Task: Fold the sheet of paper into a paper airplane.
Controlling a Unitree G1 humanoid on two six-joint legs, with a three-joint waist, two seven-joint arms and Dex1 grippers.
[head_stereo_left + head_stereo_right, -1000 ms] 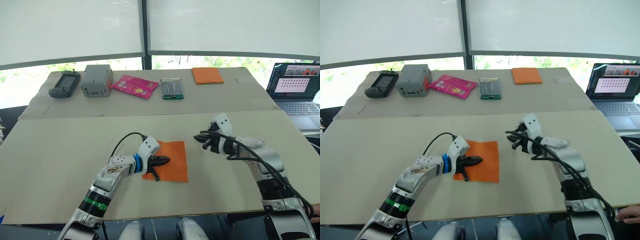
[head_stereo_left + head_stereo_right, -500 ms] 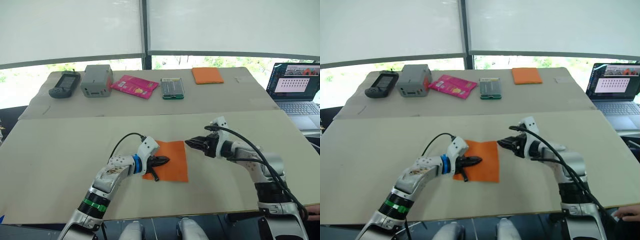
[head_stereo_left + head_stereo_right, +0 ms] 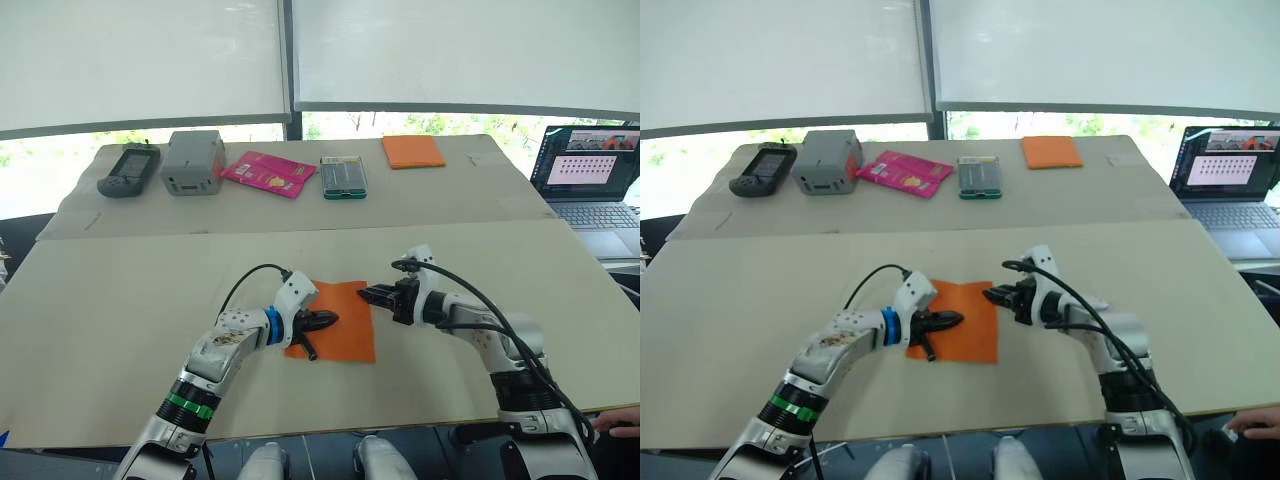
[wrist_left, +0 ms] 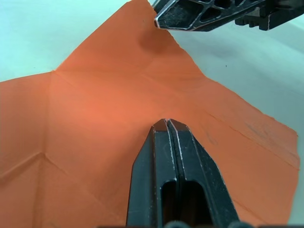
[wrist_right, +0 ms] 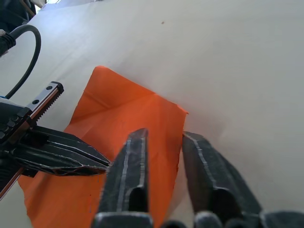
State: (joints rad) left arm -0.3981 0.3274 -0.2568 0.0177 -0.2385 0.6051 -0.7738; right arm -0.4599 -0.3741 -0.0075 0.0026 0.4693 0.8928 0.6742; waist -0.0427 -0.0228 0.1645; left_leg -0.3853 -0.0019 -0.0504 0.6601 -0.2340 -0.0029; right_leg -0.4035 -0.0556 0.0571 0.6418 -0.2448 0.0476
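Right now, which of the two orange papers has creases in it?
The sheet of paper between the tools, on the near table; the orange rectangle on the far table looks smooth.

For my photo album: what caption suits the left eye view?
Left gripper pins the creased orange sheet of paper while the open right gripper reaches its edge.

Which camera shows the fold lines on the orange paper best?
The left wrist view: the sheet of paper is close up there, and its crease lines are plain to see. The right wrist view shows one corner with a few creases. Both eye views show the whole sheet lying flat, but its creases are too faint to see.
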